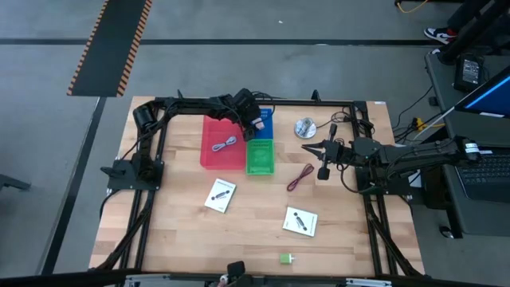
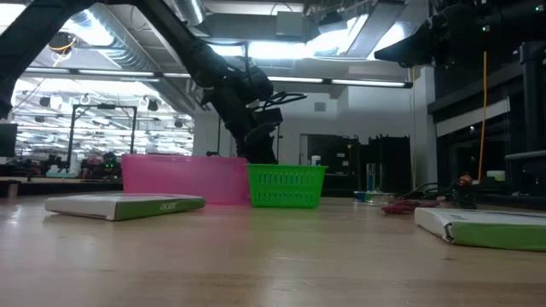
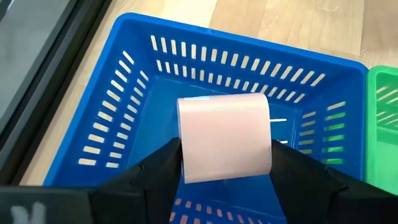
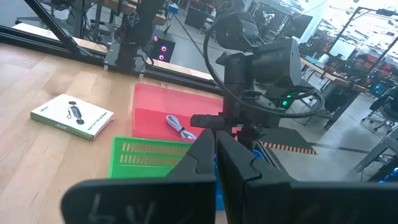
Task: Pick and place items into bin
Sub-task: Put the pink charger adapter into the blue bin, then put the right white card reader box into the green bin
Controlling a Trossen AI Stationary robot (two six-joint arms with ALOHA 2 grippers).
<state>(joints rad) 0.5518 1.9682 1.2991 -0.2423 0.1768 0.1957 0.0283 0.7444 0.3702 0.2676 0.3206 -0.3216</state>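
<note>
My left gripper (image 1: 257, 123) hovers over the blue bin (image 1: 265, 126) near the table's far edge, shut on a pink block (image 3: 225, 137). My right gripper (image 1: 309, 149) waits shut above the table right of the bins, holding nothing. A grey-blue cable (image 1: 224, 145) lies in the red bin (image 1: 209, 155). A dark red cable (image 1: 300, 177) lies on the wood beside the green bin (image 1: 260, 166). Two white cards (image 1: 221, 195) (image 1: 301, 222) lie flat nearer the front. A small green block (image 1: 285, 258) sits by the near edge. My left gripper pinches the pink block by its two opposite side faces (image 3: 186, 163), one finger (image 3: 158, 171) on each side. The fingers come from above, pointing down into the blue bin (image 3: 124, 93). The block is lifted clear above the bin's floor.
The round silver disc (image 1: 304, 127) lies on the wood right of the blue bin. Black frame rails (image 1: 151, 199) run along the table's left, right and far sides. Open wood lies between the cards and the bins.
</note>
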